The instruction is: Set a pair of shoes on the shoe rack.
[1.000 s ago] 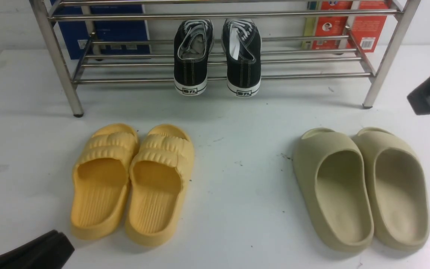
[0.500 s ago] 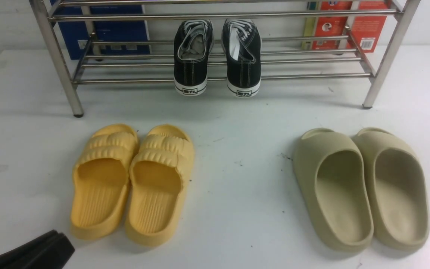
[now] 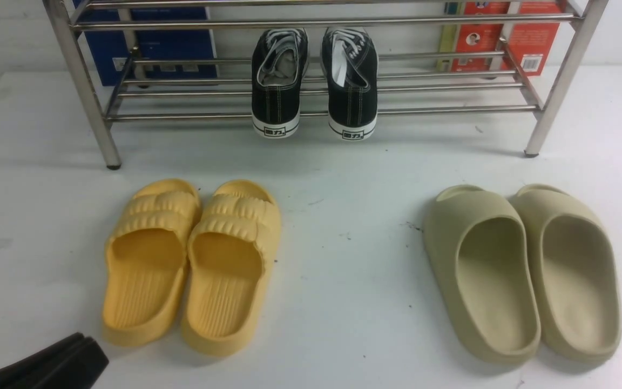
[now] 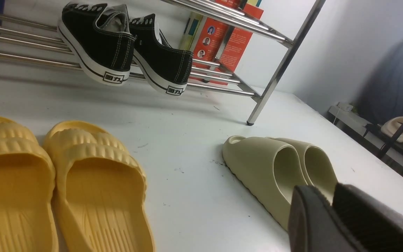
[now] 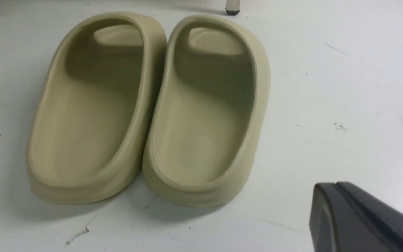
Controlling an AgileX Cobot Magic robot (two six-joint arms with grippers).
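Note:
Two black canvas sneakers, the left one point(image 3: 278, 81) and the right one point(image 3: 350, 81), rest side by side on the lower rails of the silver shoe rack point(image 3: 451, 111), heels hanging over its front rail. They also show in the left wrist view point(image 4: 100, 42) point(image 4: 163, 61). My left gripper point(image 3: 81, 351) hangs well above the table at the front left corner, shut and empty; in its wrist view the gripper point(image 4: 329, 196) has its jaws pressed together. My right gripper point(image 5: 336, 189) is shut and empty, outside the front view, over bare table beside the beige slides.
Yellow ribbed slides point(image 3: 192, 259) lie front left, beige-olive foam slides point(image 3: 521, 270) front right on the white table point(image 3: 343, 243). A blue box point(image 3: 149, 48) and a red box point(image 3: 505, 40) stand behind the rack. The rack's legs point(image 3: 107, 146) point(image 3: 538, 135) stand on the table.
My right gripper, at the right edge of the front view a second ago, has drawn back out of that view. The left gripper and all shoes have not moved.

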